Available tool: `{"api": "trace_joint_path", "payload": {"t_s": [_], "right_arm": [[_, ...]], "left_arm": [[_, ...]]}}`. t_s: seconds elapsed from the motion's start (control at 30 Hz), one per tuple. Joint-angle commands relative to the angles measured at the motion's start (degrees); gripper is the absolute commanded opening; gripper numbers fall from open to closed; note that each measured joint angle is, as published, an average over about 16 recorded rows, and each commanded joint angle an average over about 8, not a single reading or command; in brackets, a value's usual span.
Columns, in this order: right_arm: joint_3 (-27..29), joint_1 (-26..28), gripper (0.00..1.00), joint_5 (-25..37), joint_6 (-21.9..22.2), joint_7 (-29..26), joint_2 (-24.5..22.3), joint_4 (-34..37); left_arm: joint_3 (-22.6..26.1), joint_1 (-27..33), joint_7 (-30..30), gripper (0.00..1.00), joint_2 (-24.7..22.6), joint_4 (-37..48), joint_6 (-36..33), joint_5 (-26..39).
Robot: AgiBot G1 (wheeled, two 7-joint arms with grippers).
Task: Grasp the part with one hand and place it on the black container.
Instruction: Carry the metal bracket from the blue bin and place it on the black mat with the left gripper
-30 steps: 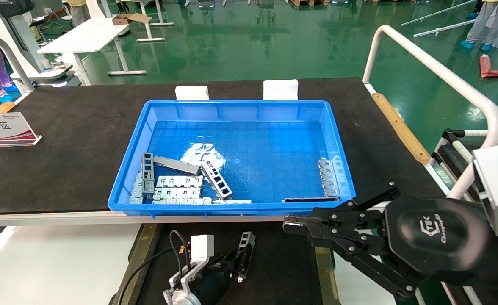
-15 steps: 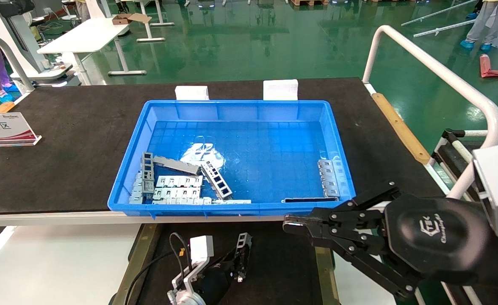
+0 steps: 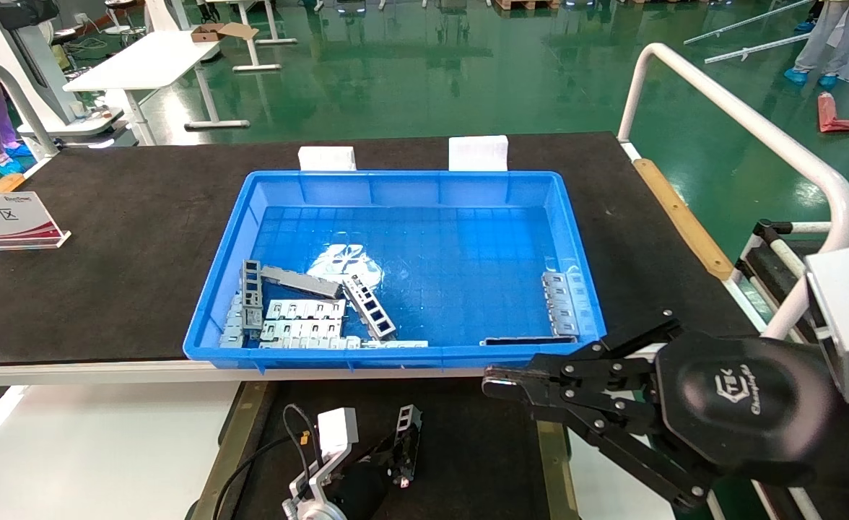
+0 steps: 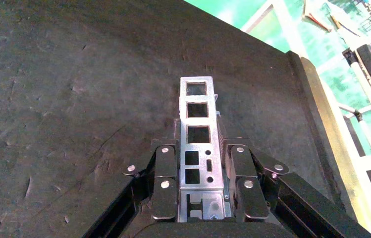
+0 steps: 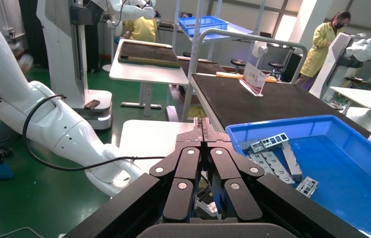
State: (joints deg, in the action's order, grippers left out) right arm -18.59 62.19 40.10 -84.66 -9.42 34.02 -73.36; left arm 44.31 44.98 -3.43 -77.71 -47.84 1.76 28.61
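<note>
— Since a second ago, what changed?
— From the head, my left tool (image 3: 398, 451) slid nearer with the part (image 3: 404, 426), above the black container (image 3: 482, 462). Right tool (image 3: 497, 384) parked, pinched empty.
— Left wrist?
— One part (image 4: 196, 131) clamped, long axis pointing away, probably just off the surface.

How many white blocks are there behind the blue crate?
2. The left white block and the right white block both stand just behind the far wall of the blue crate, which hides their lower parts.
</note>
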Motion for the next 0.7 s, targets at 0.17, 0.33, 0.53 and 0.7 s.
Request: {"api": "trace_joint_path", "payload": {"t_s": [0.17,0.33,0.53,0.7], "right_arm": [[-0.01,0.00,1.00,-0.01,0.00,0.01,0.00,0.00],[-0.02,0.00,1.00,-0.01,0.01,0.01,-0.01,0.00],[-0.03,0.01,1.00,-0.02,0.01,0.01,-0.01,0.00],[-0.04,0.01,1.00,-0.03,0.02,0.02,-0.02,0.00]], "left_arm": [[0.38,-0.12,-0.79,1.00,0.01,-0.08,0.39,-0.26],[0.55,-0.03,-1.18,1.00,0.07,-0.27,0.28,-0.11],[0.25,0.33,-0.08,1.00,0.89,-0.91,-1.76,1.39],[-0.81,-0.19,2.39,1.00,3.03,-2.16,-6.02,3.51]]}}
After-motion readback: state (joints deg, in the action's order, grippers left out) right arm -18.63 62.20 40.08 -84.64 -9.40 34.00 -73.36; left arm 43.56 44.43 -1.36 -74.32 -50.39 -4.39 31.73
